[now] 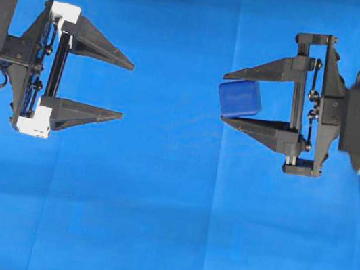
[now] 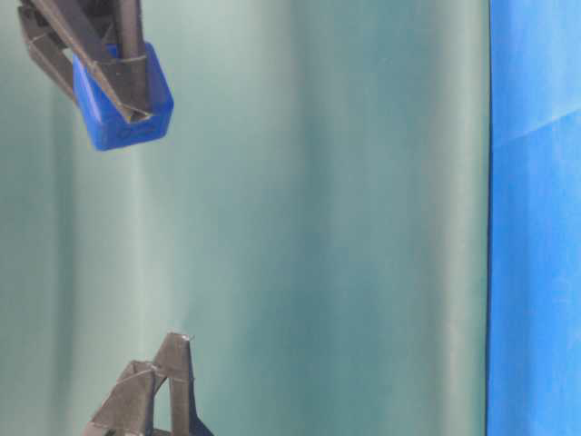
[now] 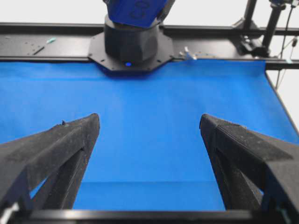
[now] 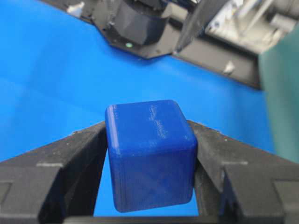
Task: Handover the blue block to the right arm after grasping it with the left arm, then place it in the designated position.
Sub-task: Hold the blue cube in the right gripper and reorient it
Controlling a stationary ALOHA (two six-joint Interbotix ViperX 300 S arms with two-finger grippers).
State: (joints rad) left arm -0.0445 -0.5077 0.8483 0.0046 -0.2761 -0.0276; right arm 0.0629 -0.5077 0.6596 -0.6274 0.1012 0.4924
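Note:
The blue block (image 1: 239,98) is a small dark-blue cube with rounded edges, held between the fingertips of my right gripper (image 1: 225,94) on the right of the overhead view. The right wrist view shows the block (image 4: 149,154) pinched between both black fingers, above the cloth. The table-level view shows the block (image 2: 123,100) in the right gripper at top left. My left gripper (image 1: 126,92), with white corner pieces, is open and empty at the left, well apart from the block. Its fingers (image 3: 70,144) stand wide apart in the left wrist view.
A bright blue cloth (image 1: 165,228) covers the table. A black arm base (image 3: 131,42) and a black frame rail (image 3: 46,44) stand at the far edge in the left wrist view. A green backdrop (image 2: 318,227) fills the table-level view.

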